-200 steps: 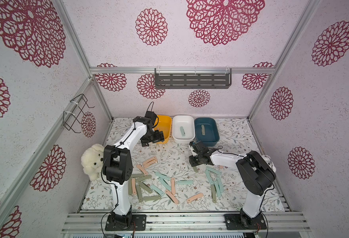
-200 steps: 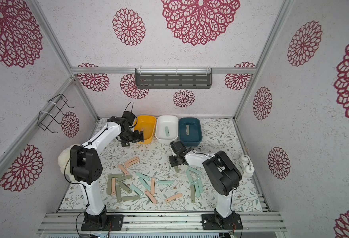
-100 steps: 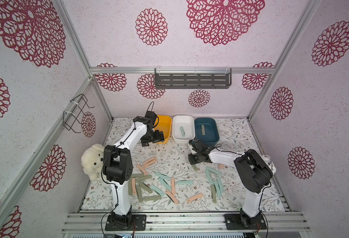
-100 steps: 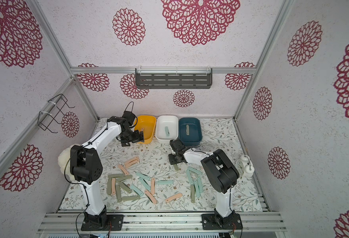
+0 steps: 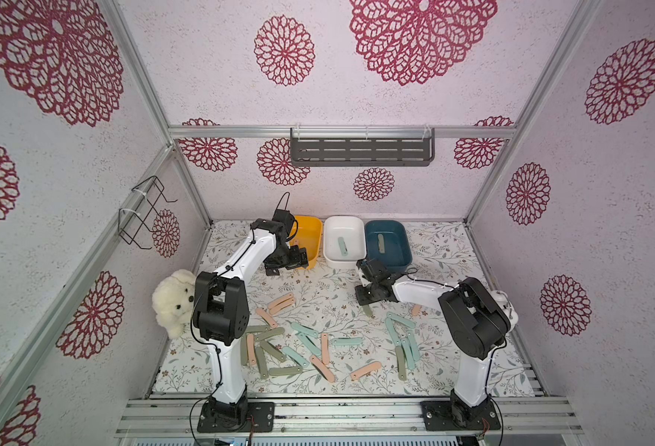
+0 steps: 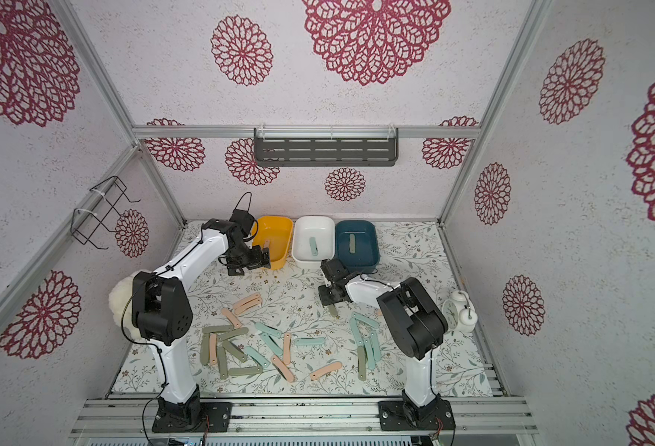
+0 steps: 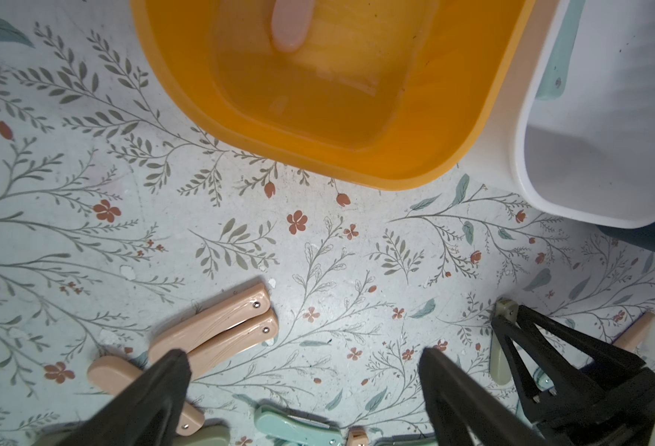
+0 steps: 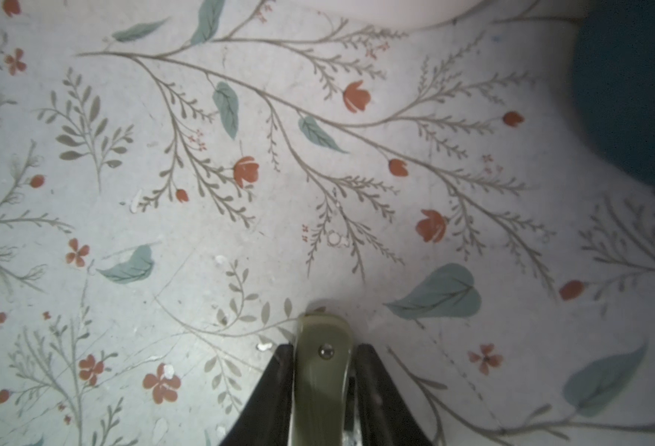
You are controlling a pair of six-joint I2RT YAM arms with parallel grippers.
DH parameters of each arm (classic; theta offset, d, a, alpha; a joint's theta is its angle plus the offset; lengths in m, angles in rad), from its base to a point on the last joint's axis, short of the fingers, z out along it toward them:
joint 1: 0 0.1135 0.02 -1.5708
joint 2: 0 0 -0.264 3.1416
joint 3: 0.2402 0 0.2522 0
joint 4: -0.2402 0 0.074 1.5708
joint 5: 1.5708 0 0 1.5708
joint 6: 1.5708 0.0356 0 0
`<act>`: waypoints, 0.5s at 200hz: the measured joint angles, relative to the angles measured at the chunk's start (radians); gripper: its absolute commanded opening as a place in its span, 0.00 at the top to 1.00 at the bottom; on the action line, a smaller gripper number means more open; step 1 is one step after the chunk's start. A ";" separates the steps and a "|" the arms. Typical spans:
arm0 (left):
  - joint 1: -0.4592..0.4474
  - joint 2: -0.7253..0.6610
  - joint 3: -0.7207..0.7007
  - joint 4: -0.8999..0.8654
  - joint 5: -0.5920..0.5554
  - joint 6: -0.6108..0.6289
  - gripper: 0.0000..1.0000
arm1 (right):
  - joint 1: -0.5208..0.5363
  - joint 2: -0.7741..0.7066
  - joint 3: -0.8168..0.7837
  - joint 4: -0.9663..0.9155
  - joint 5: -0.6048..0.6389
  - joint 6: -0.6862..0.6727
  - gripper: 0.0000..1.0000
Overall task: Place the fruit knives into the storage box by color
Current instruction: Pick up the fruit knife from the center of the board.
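Note:
Several peach, teal and olive fruit knives (image 5: 320, 349) lie scattered on the floral mat. At the back stand the storage boxes. The yellow box (image 5: 315, 251) holds a peach knife (image 7: 291, 23), the white box (image 5: 344, 218) a teal knife (image 5: 342, 246), and the blue box (image 5: 386, 222) an olive knife (image 5: 381, 243). My left gripper (image 7: 302, 353) hangs wide open and empty in front of the yellow box. My right gripper (image 8: 324, 349) is low over the mat near the blue box. Its jaws are slightly parted round an olive knife (image 8: 324, 336), with a thin gap on one side.
A white plush toy (image 5: 173, 301) sits at the mat's left edge and a white alarm clock (image 6: 459, 311) at its right edge. A grey shelf (image 5: 360, 150) hangs on the back wall and a wire rack (image 5: 144, 212) on the left wall.
The right gripper's jaws have parted a little from shut, and that arm has edged slightly toward the boxes. The left arm has not moved.

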 measured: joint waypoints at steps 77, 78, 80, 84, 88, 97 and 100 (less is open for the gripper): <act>0.000 0.034 0.000 -0.003 0.000 0.023 0.03 | 0.000 -0.097 -0.144 0.040 0.024 0.000 0.70; 0.000 0.034 0.000 -0.003 0.000 0.023 0.03 | 0.000 -0.098 -0.145 0.041 0.024 -0.001 0.70; 0.000 0.035 0.000 -0.003 0.000 0.023 0.03 | 0.000 -0.099 -0.148 0.042 0.026 0.005 0.71; 0.000 0.037 0.000 -0.003 0.000 0.024 0.03 | 0.000 -0.100 -0.151 0.048 0.026 0.007 0.73; 0.000 0.038 0.000 -0.003 0.000 0.025 0.03 | 0.001 -0.102 -0.156 0.052 0.028 0.012 0.74; 0.000 0.040 0.000 -0.003 0.000 0.026 0.03 | 0.001 -0.105 -0.161 0.059 0.027 0.014 0.77; 0.000 0.041 0.000 -0.003 0.000 0.026 0.03 | 0.001 -0.105 -0.161 0.060 0.026 0.014 0.78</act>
